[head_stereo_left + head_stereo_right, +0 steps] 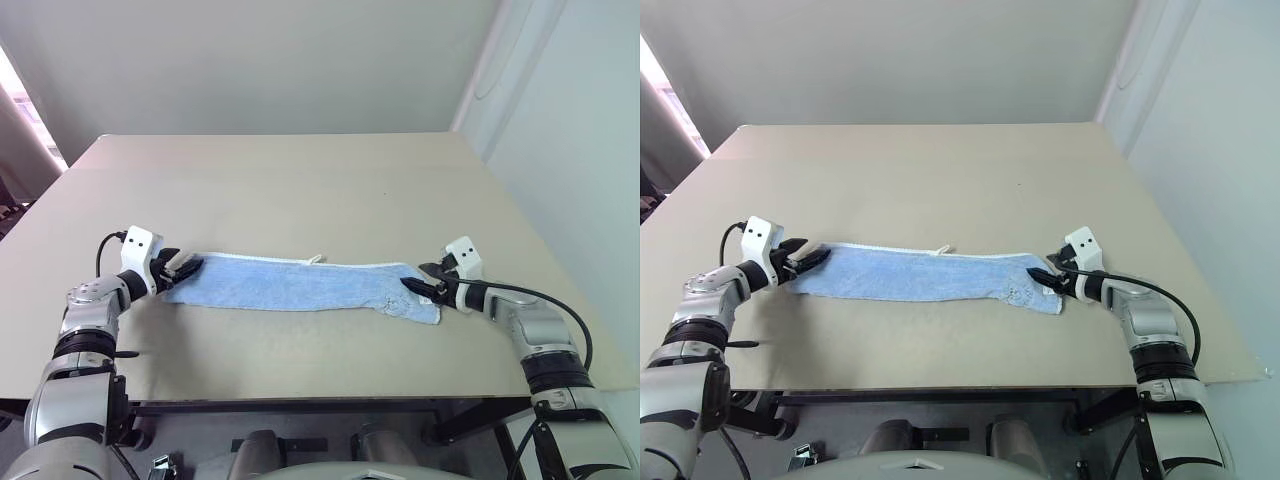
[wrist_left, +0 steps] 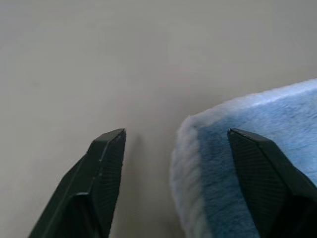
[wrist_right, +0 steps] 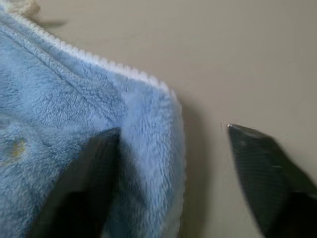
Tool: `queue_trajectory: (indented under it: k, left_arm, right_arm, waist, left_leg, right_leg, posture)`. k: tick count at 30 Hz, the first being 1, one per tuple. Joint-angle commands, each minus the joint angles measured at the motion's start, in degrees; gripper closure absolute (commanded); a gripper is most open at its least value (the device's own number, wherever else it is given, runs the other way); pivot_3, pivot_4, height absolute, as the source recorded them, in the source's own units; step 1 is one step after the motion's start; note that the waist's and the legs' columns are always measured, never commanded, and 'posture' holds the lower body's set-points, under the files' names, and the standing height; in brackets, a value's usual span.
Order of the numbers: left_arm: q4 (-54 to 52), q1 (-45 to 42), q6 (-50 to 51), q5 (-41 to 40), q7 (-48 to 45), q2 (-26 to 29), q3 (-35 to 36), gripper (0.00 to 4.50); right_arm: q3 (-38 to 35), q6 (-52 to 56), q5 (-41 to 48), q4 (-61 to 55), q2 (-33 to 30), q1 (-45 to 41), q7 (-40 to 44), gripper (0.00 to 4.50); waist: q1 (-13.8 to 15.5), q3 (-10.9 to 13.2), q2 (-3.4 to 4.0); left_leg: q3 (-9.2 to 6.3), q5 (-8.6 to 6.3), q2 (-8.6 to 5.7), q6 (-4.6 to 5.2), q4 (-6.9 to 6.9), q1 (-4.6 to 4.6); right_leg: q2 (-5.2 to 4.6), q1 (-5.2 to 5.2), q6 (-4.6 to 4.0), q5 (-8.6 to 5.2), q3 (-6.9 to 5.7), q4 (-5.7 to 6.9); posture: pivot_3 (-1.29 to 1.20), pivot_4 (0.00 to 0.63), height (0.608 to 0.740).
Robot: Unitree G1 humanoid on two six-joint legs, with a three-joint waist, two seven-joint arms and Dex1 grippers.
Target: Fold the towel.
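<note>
Towel [image 1: 300, 285] is lying near the front edge of the table [image 1: 300, 190], close to the robot. It is making a long, thin blue strip that is running from one side to the other, so it is looking like it is already folded once along its length. A white stitched edge is showing along the far side, with a little white tag [image 1: 318, 259] sticking out near the middle.

The left gripper [image 1: 185, 268] is sitting at the left end of the strip. Its two black fingers are standing wide apart around the towel's corner, one over the cloth and one over the bare table, and they are not pinching anything. The right gripper [image 1: 425, 280] is sitting at the right end, also spread wide, with one finger on the fluffy cloth and the other over the table.

Farther back, the table is stretching away toward the wall.

So one fold is looking done. Folding the strip shorter, end to end, is probably what is left.
</note>
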Motion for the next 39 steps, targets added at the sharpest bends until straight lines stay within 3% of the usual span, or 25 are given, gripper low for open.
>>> queue_trajectory:
  k: [1,4,7,12,17,22,26,32,39]
  left_arm:
    - [-3.35,-1.03,0.6,-3.19,0.62,3.63,4.37,1.23]
    - [-8.39,0.1,3.51,-6.08,-2.17,5.16,6.35,1.23]
    - [-22.33,6.67,11.79,-9.96,-10.89,6.6,4.81,1.23]
    - [-40.92,16.67,23.29,-13.69,-17.2,8.78,2.21,1.23]
    - [-51.47,20.78,28.11,-15.06,-19.75,8.88,-0.31,1.23]
    - [-54.86,21.26,29.82,-15.69,-19.4,7.54,-1.74,1.23]
    - [-56.57,22.72,29.85,-14.78,-19.15,6.07,-3.95,1.23]
    - [-57.61,23.23,30.05,-14.85,-17.94,4.67,-5.68,1.23]
    - [-57.28,23.01,29.98,-14.55,-17.47,4.32,-6.47,1.23]
  right_arm:
    - [-7.63,15.52,7.76,-1.48,-3.32,-3.82,-1.06,0.2]
    - [-14.65,28.33,14.33,0.81,-4.95,-6.78,-2.82,0.2]
    - [-20.38,44.73,20.23,4.43,-7.52,-9.75,-2.97,0.2]
    - [-25.14,57.41,24.0,5.03,-9.37,-9.39,-4.08,0.2]
    - [-21.03,61.8,28.31,0.9,-13.14,-3.66,-1.25,0.2]
    - [-18.21,61.9,32.18,1.66,-15.65,-1.46,-0.31,0.2]
    - [-14.61,61.9,41.87,-2.24,-16.69,2.26,0.11,0.2]
    - [-12.62,61.9,53.57,-4.56,-14.77,5.21,-7.73,0.2]
    - [-13.5,61.9,56.11,0.04,-9.73,3.13,-20.29,0.2]
  waist:
    - [0.03,0.01,0.0]
    - [0.12,0.01,-0.01]
    - [0.01,0.01,0.01]
    - [-0.03,0.02,0.02]
    - [0.06,-0.01,0.09]
    - [-0.31,0.0,0.1]
    - [-0.34,0.0,0.1]
    - [-0.15,0.01,0.08]
    - [-0.07,0.02,0.09]
  left_leg:
    - [0.0,0.0,0.0,0.0,0.0,0.0]
    - [0.01,0.0,0.0,0.0,0.02,-0.03]
    - [0.04,0.0,0.0,-0.01,-0.05,-0.01]
    - [0.13,0.0,0.01,0.0,-0.39,-0.05]
    - [0.08,0.01,0.04,0.01,-0.29,-0.53]
    - [0.15,0.01,0.02,0.02,-0.2,-0.76]
    - [0.12,0.01,0.02,0.02,-0.2,-0.73]
    - [0.11,0.01,0.02,0.02,-0.12,-0.79]
    - [0.09,0.01,0.02,0.02,0.12,-0.84]
  right_leg:
    - [0.0,0.0,0.0,0.0,0.0,0.0]
    - [-0.05,-0.01,-0.01,0.0,0.0,-0.01]
    - [-0.08,-0.01,-0.04,-0.01,0.0,-0.05]
    - [-0.08,-0.22,-0.11,-0.06,0.08,-0.12]
    - [0.04,-0.69,-0.12,-0.05,0.13,-0.03]
    - [0.05,-0.92,-0.08,-0.03,0.21,-0.04]
    - [0.09,-0.89,-0.07,-0.03,0.21,-0.04]
    - [0.1,-0.92,-0.07,-0.03,0.22,-0.04]
    - [0.11,-0.85,-0.04,0.01,0.25,-0.04]
  posture:
    - [0.0,0.0,0.74]
    - [0.0,0.0,0.74]
    - [0.0,0.0,0.74]
    - [0.0,0.0,0.74]
    - [0.0,0.0,0.74]
    - [0.0,0.0,0.74]
    - [0.0,0.0,0.74]
    - [0.0,0.0,0.74]
    - [0.0,0.0,0.74]
